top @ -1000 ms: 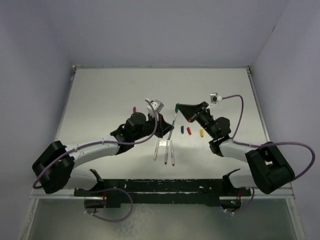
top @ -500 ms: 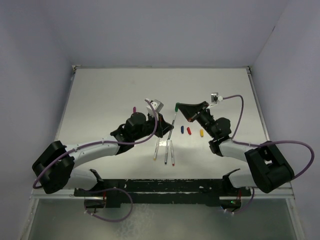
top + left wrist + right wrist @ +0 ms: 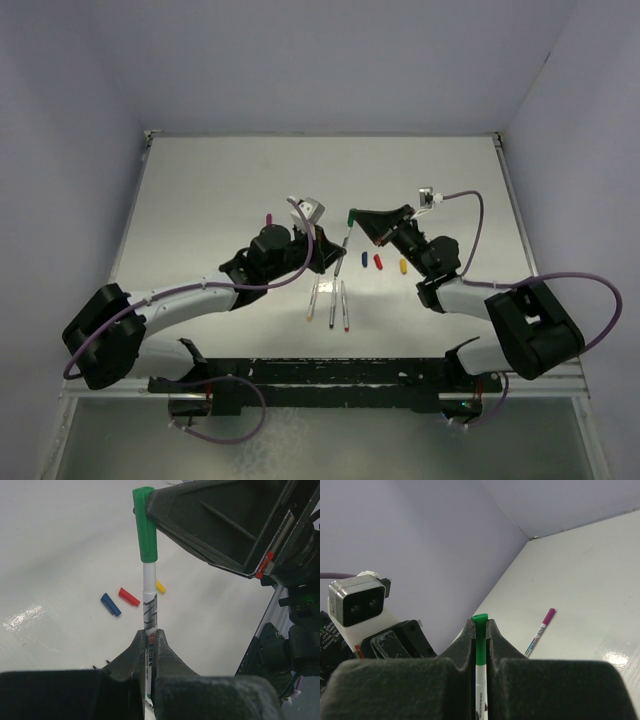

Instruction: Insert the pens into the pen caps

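While left pincer (image 3: pixel 149 638) pinches the pen (image 3: pixel 149 592), right pincer (image 3: pixel 480 627) pinches its green cap (image 3: pixel 145 525) above table (image 3: pixel 220 190) centre.

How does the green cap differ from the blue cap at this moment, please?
The green cap is clamped in the right pincer, up off the table; the blue cap lies loose on the table. The green cap sits on the end of the pen held by the left pincer; the blue cap lies flat, with no pen in it, beside the red cap. Both are short, stubby plastic caps.
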Robot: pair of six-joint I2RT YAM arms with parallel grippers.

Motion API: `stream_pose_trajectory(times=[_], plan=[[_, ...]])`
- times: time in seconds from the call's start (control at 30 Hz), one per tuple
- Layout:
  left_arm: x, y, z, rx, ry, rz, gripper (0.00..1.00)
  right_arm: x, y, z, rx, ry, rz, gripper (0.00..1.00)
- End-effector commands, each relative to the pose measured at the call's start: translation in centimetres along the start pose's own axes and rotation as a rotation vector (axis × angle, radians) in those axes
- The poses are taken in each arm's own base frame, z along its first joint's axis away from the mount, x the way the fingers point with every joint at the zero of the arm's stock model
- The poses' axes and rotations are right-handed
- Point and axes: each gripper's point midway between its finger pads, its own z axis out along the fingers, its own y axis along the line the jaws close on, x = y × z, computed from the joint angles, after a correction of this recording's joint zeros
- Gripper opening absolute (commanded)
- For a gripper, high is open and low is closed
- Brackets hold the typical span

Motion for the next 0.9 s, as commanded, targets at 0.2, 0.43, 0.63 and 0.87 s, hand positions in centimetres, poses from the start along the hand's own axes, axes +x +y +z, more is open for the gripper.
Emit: stream_pose_trajectory(times=[0.2, 0.43, 0.63, 0.87], plan=[[-4.7, -0.4, -0.4, -0.022, -0.167, 0.009, 0.00, 0.8, 2.2, -0.1, -0.121, 0.034, 0.034, 0.00], [-7.1, -0.1, -0.3, -0.061, -0.249, 0.019, 0.00, 2.5, 1.6, -0.3, -0.115, 0.099, 0.051, 0.00], [-9.1, 0.5, 0.3, -0.086, -0.300, 0.034, 0.00, 4.1, 1.1, -0.6, -0.096, 0.164, 0.039, 0.00], [-12.2, 0.9, 0.3, -0.048, -0.362, 0.036, 0.00, 6.4, -0.3, -1.3, -0.022, 0.248, 0.016, 0.00]])
